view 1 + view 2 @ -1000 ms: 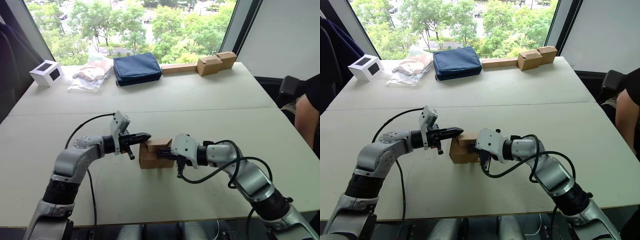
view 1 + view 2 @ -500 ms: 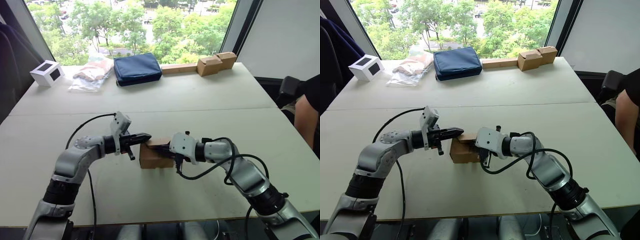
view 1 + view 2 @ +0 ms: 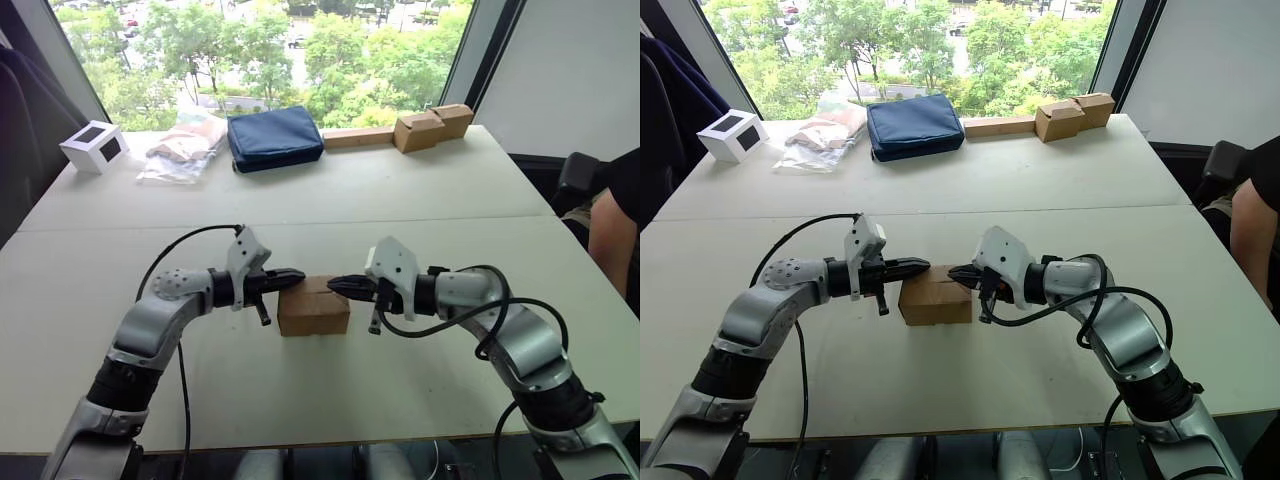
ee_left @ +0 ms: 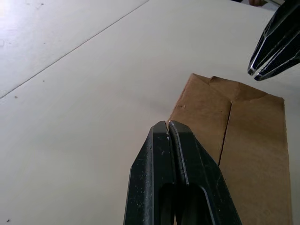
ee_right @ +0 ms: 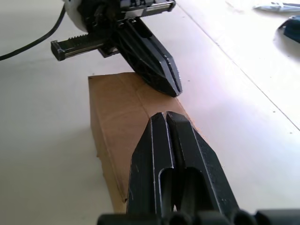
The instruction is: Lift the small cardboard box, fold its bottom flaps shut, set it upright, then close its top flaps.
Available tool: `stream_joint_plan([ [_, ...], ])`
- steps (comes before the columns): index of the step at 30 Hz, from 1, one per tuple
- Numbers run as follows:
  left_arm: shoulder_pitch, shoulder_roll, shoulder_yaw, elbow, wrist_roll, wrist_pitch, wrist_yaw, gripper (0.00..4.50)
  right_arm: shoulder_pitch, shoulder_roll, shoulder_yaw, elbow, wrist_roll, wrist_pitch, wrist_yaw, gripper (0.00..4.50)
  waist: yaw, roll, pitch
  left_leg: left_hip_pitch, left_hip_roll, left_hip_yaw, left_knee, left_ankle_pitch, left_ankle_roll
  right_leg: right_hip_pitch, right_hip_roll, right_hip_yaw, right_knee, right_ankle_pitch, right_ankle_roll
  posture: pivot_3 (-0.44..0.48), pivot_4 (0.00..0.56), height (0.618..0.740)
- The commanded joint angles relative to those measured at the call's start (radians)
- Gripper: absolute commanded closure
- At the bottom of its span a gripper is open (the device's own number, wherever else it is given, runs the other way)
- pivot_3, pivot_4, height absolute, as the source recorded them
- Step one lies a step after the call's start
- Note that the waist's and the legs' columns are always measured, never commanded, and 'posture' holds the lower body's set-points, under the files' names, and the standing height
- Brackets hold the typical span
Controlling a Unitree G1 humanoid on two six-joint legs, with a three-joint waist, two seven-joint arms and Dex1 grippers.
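Tabletop (image 3: 400, 200): carton (image 3: 313, 308) between pincers

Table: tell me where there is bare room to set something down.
Bare table runs between the small cardboard box and the far row: white cube box, plastic bags, navy pouch, tan boxes. Crowded around the box, left claw and right claw flanking.
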Motion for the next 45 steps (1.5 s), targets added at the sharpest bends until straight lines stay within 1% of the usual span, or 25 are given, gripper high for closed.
stream_joint_plan([
  [1, -0.024, -0.019, 0.057, -0.049, -0.077, 0.059, 0.011, 4.46, -0.016, 0.013, -0.007, 0.009, -0.006, -0.038, -0.020, 4.50, 0.000, 0.000, 0.000, 0.000, 0.000, 0.000, 0.000, 0.000, 0.000, 0.000, 0.000, 0.000, 0.000, 0.000, 0.000, 0.000, 0.150, 0.740],
  [8, -0.048, -0.021, 0.063, -0.103, -0.107, 0.121, 0.034, 4.46, -0.033, 0.038, 0.027, 0.055, -0.039, -0.078, -0.044, 4.50, -0.001, 0.000, 0.000, 0.000, 0.000, 0.000, 0.000, 0.000, 0.000, 0.000, 0.000, 0.000, 0.000, 0.000, 0.000, 0.000, 0.150, 0.740],
  [14, -0.017, -0.001, 0.049, -0.142, -0.114, 0.153, 0.022, 4.46, -0.033, 0.043, 0.040, 0.052, -0.036, -0.075, -0.042, 4.50, -0.001, 0.000, 0.000, 0.000, 0.000, 0.000, 0.000, 0.000, 0.000, 0.000, 0.001, 0.000, 0.000, 0.000, 0.000, 0.000, 0.150, 0.740],
  [20, 0.053, 0.019, 0.012, -0.154, -0.064, 0.120, 0.027, 4.46, -0.021, 0.027, 0.077, 0.070, -0.069, -0.096, -0.032, 4.50, -0.001, 0.000, 0.000, 0.000, 0.000, 0.000, 0.000, 0.000, 0.000, 0.000, 0.001, 0.000, 0.000, 0.000, 0.000, 0.000, 0.150, 0.740],
  [26, 0.076, 0.026, -0.009, -0.143, -0.043, 0.108, 0.025, 4.46, -0.033, 0.004, 0.130, 0.119, -0.137, -0.149, -0.010, 4.50, 0.000, 0.000, 0.000, 0.000, 0.000, 0.000, 0.000, 0.000, 0.000, 0.000, 0.000, 0.000, 0.000, 0.000, 0.000, 0.000, 0.150, 0.740],
  [33, 0.086, 0.013, 0.000, -0.146, -0.045, 0.105, 0.035, 4.46, -0.041, 0.012, 0.125, 0.139, -0.150, -0.163, -0.005, 4.50, 0.000, 0.000, 0.000, 0.001, 0.000, 0.000, 0.000, 0.000, 0.000, 0.001, 0.000, 0.000, 0.000, 0.000, 0.000, 0.000, 0.150, 0.740],
  [35, 0.085, 0.012, 0.028, -0.157, -0.082, 0.145, 0.040, 4.46, -0.041, 0.028, 0.102, 0.136, -0.126, -0.148, -0.014, 4.50, -0.001, 0.000, 0.000, 0.001, 0.000, 0.000, 0.000, 0.000, 0.000, 0.001, 0.000, 0.000, 0.000, 0.000, 0.000, 0.000, 0.150, 0.740],
  [37, 0.090, 0.005, 0.103, -0.174, -0.160, 0.191, 0.054, 4.46, -0.035, 0.068, 0.011, 0.102, -0.022, -0.096, -0.024, 4.50, -0.001, 0.000, 0.000, 0.001, 0.000, 0.000, 0.000, 0.000, 0.000, 0.001, 0.000, 0.000, 0.000, 0.000, 0.000, 0.000, 0.150, 0.740],
  [38, 0.092, 0.002, 0.129, -0.179, -0.179, 0.198, 0.063, 4.46, -0.034, 0.083, -0.022, 0.089, 0.013, -0.079, -0.029, 4.50, -0.001, 0.000, 0.000, 0.001, 0.000, 0.000, 0.000, 0.000, 0.000, 0.000, 0.000, 0.000, 0.000, 0.000, 0.000, 0.000, 0.150, 0.740],
  [40, 0.099, 0.000, 0.197, -0.191, -0.189, 0.184, 0.112, 4.46, -0.032, 0.112, -0.111, 0.063, 0.099, -0.032, -0.047, 4.50, -0.001, 0.000, 0.000, 0.001, 0.001, 0.000, 0.000, 0.000, 0.000, 0.000, 0.000, 0.000, 0.000, 0.000, 0.000, 0.000, 0.150, 0.740],
  [42, 0.124, 0.003, 0.276, -0.223, -0.208, 0.181, 0.163, 4.46, -0.025, 0.118, -0.201, 0.040, 0.181, 0.025, -0.065, 4.50, -0.001, 0.000, 0.000, 0.000, 0.001, -0.001, 0.000, 0.000, 0.000, 0.000, 0.000, 0.000, 0.000, 0.000, 0.000, 0.000, 0.150, 0.740],
  [43, 0.164, 0.020, 0.319, -0.254, -0.250, 0.195, 0.144, 4.46, -0.012, 0.105, -0.245, 0.030, 0.220, 0.062, -0.065, 4.50, -0.001, 0.000, 0.000, 0.000, 0.001, -0.001, 0.000, 0.000, 0.000, 0.000, 0.000, 0.000, 0.000, 0.000, 0.000, 0.000, 0.150, 0.740],
  [45, 0.240, 0.071, 0.371, -0.293, -0.362, 0.286, 0.083, 4.46, 0.021, 0.073, -0.301, 0.007, 0.275, 0.120, -0.061, 4.50, -0.001, 0.000, 0.000, 0.000, 0.001, 0.000, -0.001, 0.000, 0.000, 0.000, -0.001, 0.000, -0.001, 0.000, 0.000, 0.000, 0.150, 0.740],
])
